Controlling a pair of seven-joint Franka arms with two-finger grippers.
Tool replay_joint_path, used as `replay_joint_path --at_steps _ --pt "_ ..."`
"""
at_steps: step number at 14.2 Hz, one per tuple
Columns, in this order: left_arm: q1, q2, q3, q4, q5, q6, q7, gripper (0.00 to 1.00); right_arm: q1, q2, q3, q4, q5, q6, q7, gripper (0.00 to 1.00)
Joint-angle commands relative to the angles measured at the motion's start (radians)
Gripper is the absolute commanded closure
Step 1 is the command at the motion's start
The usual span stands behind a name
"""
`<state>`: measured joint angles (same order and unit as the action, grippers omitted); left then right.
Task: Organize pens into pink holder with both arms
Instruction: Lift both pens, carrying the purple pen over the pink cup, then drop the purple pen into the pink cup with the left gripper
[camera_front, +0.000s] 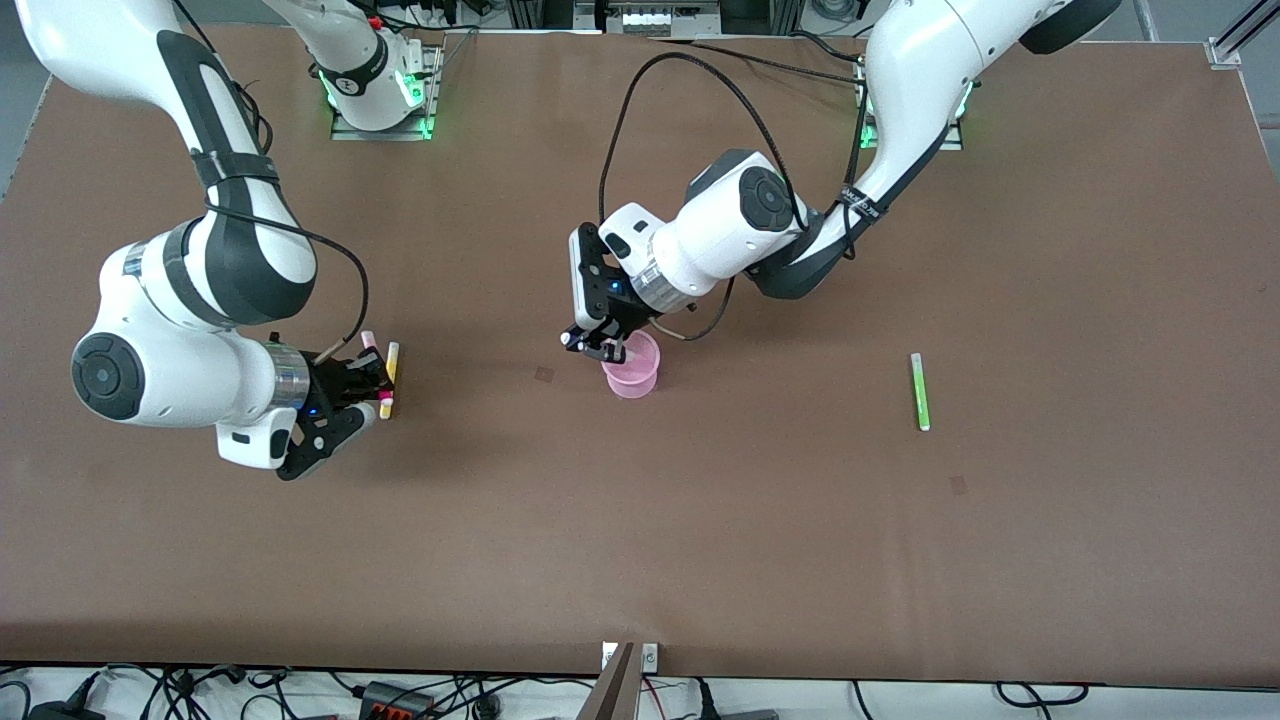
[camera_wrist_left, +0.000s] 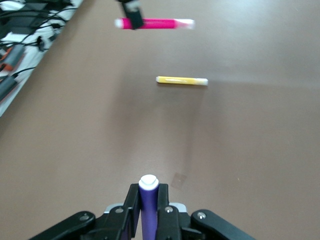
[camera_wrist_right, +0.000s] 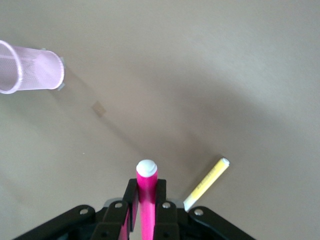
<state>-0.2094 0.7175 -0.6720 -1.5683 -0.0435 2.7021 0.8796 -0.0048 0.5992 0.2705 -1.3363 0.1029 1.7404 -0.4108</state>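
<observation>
Front view: the left gripper (camera_front: 592, 345) hangs over the rim of the pink holder (camera_front: 634, 375), which stands near the middle of the brown counter (camera_front: 700, 540). Its fingers pinch the dark purple-blue pen (camera_wrist_left: 148, 207), white cap outward. The right gripper (camera_front: 372, 385), toward the right arm's end of the counter, is clamped on the magenta pen (camera_wrist_right: 146, 197). The yellow pen (camera_front: 392, 362) lies flat on the counter just beside that gripper. The light green pen (camera_front: 919, 391) lies alone toward the left arm's end, well apart from the holder.
</observation>
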Motion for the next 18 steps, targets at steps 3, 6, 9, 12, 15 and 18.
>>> replay_joint_path --at_steps 3,6,9,12,15,18 --pt "0.03 0.01 -0.023 -0.042 -0.035 0.027 0.146 1.0 0.031 0.016 0.038 0.037 0.011 0.063 -0.074 1.0" --pt "0.033 0.029 -0.023 -0.09 -0.033 0.103 0.168 1.0 0.039 0.024 0.038 0.034 0.012 0.114 -0.172 1.0" --pt "0.039 0.033 -0.023 -0.133 -0.033 0.127 0.212 1.0 0.061 0.033 0.038 0.02 0.011 0.159 -0.236 1.0" --pt "0.061 0.03 -0.023 -0.151 -0.032 0.127 0.237 0.74 0.095 0.031 0.038 -0.003 0.008 0.177 -0.244 1.0" --pt "0.062 0.026 -0.023 -0.151 -0.032 0.125 0.236 0.0 0.121 0.025 0.038 -0.013 0.006 0.224 -0.244 1.0" --pt "0.152 0.014 -0.113 -0.154 -0.036 0.07 0.193 0.0 0.126 0.011 0.038 -0.055 0.008 0.293 -0.295 1.0"
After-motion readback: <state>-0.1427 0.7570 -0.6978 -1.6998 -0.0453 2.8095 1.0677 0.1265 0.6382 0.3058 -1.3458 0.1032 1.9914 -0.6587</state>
